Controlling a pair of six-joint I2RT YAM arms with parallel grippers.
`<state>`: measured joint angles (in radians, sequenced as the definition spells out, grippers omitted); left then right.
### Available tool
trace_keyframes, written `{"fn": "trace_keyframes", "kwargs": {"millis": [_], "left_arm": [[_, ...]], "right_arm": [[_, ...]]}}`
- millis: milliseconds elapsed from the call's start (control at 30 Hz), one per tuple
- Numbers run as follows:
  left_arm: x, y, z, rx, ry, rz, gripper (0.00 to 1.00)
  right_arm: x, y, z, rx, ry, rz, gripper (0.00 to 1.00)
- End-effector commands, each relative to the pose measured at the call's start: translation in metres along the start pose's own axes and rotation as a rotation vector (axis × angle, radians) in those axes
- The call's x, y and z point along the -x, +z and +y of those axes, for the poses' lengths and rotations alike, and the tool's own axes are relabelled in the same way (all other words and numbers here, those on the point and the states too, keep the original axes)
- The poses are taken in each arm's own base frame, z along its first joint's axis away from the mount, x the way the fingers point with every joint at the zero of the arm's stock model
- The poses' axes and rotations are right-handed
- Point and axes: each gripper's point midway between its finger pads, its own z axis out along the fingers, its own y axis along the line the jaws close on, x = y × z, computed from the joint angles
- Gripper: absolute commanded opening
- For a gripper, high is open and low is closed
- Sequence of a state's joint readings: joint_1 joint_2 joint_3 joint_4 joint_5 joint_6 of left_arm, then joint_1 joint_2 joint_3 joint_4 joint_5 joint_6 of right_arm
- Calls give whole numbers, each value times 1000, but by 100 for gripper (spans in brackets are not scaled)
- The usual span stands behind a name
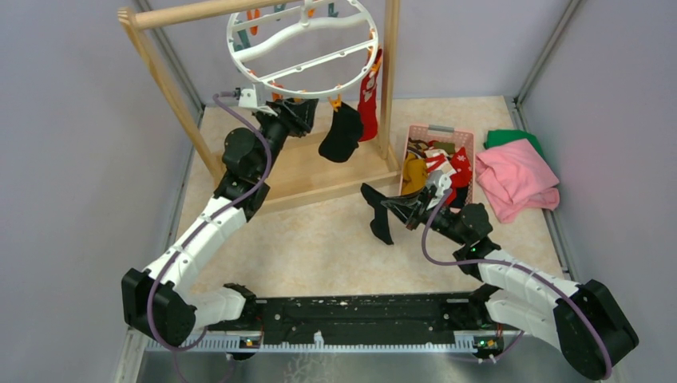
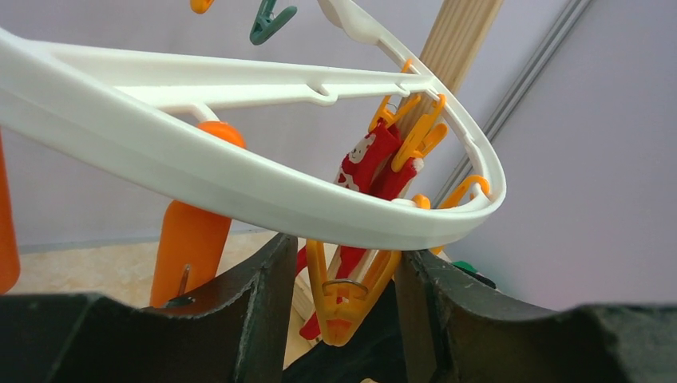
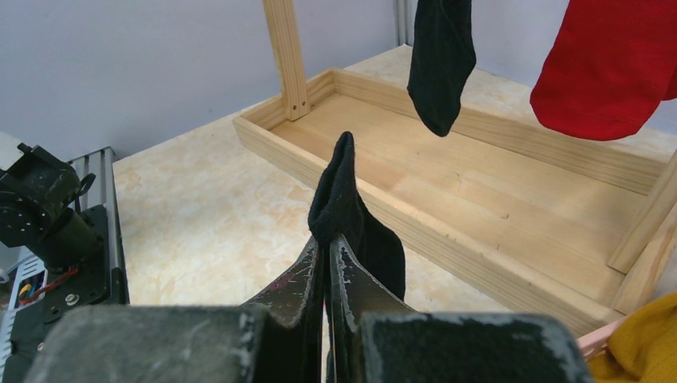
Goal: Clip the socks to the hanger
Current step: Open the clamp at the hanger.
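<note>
Step shown: bringing a sock to a free clip. The loose black sock (image 3: 343, 199) is pinched at its middle in my right pincer (image 3: 327, 243), whose jaws are fully closed on the fabric. One end stands up above the fingertips and the other droops beneath them. The sock hangs low over the tabletop (image 1: 319, 239), just in front of the wooden rack (image 1: 168, 80) and well below the hanger (image 1: 239, 48).

The hanger dangles from the rack's top bar. On its near rim a hung black sock (image 1: 342, 134) and a red sock (image 1: 369, 100) are already clipped side by side. More socks lie in the pink basket (image 1: 467, 132), beside my right arm.

My left pincer (image 2: 343, 263) is raised under the hanger's near rim and stands partly open astride an orange clip (image 2: 345, 291). A slim gap shows on one side of the clip. I cannot tell whether the fingers (image 2: 263, 303) are pressing it, nor whether the clip's mouth is spread.

Next move, as I judge it: the left pincer must squeeze the clip's handles to open its mouth. The right pincer must then lift the sock's upright end up and leftward into that mouth. The risks are the ring swinging away, or the limp end folding over short of the mouth.
</note>
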<state>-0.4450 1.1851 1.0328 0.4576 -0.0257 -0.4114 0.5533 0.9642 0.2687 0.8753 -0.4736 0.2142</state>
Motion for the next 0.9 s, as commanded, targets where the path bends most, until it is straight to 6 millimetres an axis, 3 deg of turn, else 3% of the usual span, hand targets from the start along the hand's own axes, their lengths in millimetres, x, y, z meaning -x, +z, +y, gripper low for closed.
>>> {"fn": "trace_keyframes", "kwargs": {"millis": [0,233,567,867], "left_arm": [[30,6,-11,-22,12,-89,53],[32,6,-12,-19,7,-94,52],[39,-2,-17,-40,-9,-114,60],[41,-2,-17,-39,5,-125,57]], "right_arm": [[26,5,1,13,-29,-71,0],[26,5,1,13,-29,-70,0],[26,5,1,13,-31,-70,0],[25,5,1,14,-30,-69,0]]}}
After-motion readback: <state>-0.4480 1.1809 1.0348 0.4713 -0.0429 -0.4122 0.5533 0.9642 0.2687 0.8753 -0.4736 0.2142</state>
